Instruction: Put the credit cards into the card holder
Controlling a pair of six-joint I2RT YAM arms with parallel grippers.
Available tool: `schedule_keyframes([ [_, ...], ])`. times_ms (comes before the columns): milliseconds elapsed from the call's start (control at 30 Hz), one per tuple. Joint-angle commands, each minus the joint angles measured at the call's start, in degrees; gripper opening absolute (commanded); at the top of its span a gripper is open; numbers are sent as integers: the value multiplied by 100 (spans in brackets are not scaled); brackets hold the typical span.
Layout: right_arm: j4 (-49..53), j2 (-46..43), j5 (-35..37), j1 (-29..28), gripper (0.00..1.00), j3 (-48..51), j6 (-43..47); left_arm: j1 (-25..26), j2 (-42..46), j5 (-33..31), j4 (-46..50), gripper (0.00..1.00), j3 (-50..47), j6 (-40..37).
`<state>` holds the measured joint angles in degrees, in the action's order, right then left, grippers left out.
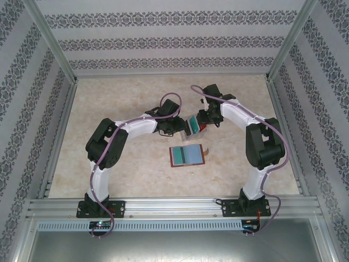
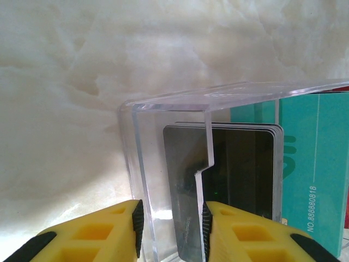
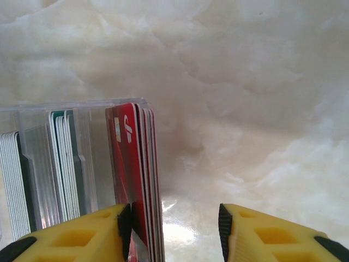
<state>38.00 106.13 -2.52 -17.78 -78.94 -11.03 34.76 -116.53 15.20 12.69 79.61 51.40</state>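
The left gripper point(image 1: 181, 127) reaches in from the left to the end of a clear tray point(image 1: 192, 125) standing on the marbled table point(image 1: 125, 103). In the left wrist view its yellow fingers point(image 2: 92, 234) are set narrow around the tray's end section, one pad by the outer wall and the other by an inner divider. I cannot tell whether they actually press on the plastic.

Behind that divider stand the dark grey cards point(image 2: 240, 180), a neat upright stack with rounded corners and glossy faces. Beside them are the teal cards point(image 2: 313, 158), with white digits printed along one edge. All the credit cards in the tray stand on edge, sorted by colour into compartments.

The card holder point(image 1: 172, 157) lies on the table just in front of the tray, apart from both grippers. It is spread open and flat, a reddish-brown frame around teal faces.

To the right, the right gripper point(image 1: 203, 121) meets the tray's other end. Its wrist view shows the red cards point(image 3: 133, 174) in the last compartment, thin white edges lined up. They rest against one pad of the right gripper's fingers point(image 3: 71, 237). The other pad stands well apart, so the jaws are wide and grip nothing.
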Motion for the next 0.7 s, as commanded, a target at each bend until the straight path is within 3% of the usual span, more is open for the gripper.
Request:
schedule_keyframes([
  [0,113,-241,269,18,45,-111,70,-49,-141,-86,238,35,-102,-33],
  [367,58,-220,-35,-24,34,-96,61,-49,-116,-45,223,36,-121,-33],
  [467,129,-180,-188,-24,40,-192,39,-49,-99,-21,167,36,-164,-9],
  [667,34,6,-294,-72,42,-243,4,-48,-107,14,138,36,-148,2],
])
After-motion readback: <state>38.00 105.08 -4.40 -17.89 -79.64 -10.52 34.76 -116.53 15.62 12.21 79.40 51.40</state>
